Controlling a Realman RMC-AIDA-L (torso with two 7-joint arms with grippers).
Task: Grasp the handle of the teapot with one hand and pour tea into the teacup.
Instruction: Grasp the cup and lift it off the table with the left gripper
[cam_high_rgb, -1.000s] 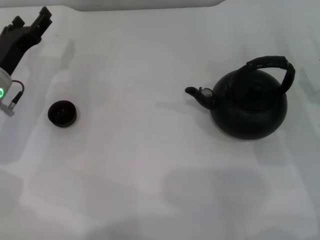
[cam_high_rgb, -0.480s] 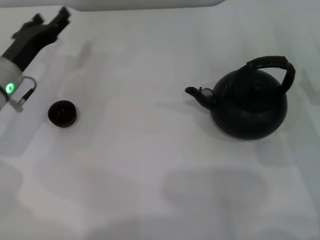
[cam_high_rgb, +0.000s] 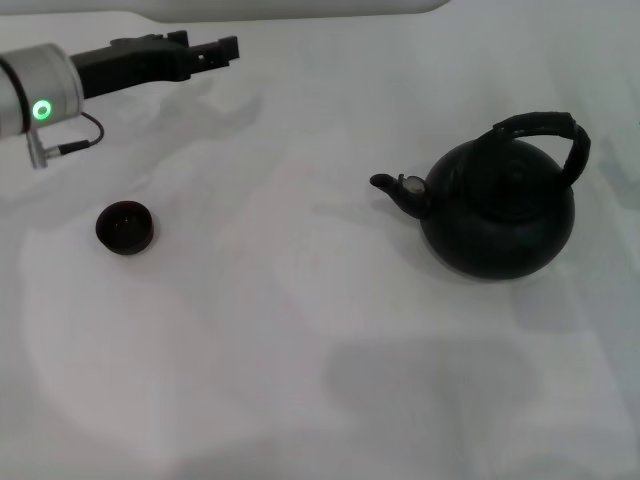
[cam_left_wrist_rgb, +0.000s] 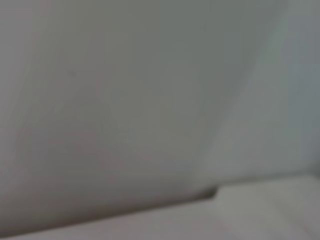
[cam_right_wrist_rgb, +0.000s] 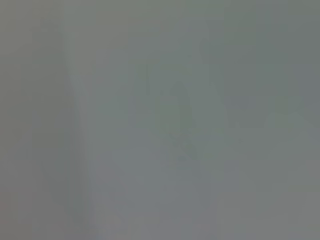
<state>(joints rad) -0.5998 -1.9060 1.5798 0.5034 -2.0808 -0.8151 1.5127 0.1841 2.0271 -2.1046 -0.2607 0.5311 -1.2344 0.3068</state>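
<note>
Nothing had been grasped yet: the task stood at its opening step, the reach toward the teacup. The left hand (cam_high_rgb: 222, 48) hung in the air at the far left of the white worktop (cam_high_rgb: 300, 330), stretched out level and pointing toward the right, well apart from everything; it carried nothing, and whether its fingers were parted or closed could not be told from the head view. The left wrist view showed only pale blank surface, and the right wrist view the same, so the right hand was not to be seen anywhere. The teapot sat upright on the right side of the worktop, its spout (cam_high_rgb: 395, 190) pointing left and its handle (cam_high_rgb: 545, 135) arching over the top toward the far right. The teacup (cam_high_rgb: 125, 227) rested on the left side, nearer than the left hand and well apart from the teapot. By my judgement the next move called for the hand to come back toward the cup, come down and close around it, with the pot still to be lifted and carried left until the spout stood above the cup. Nothing lay between hand, pot and cup to block that path.
</note>
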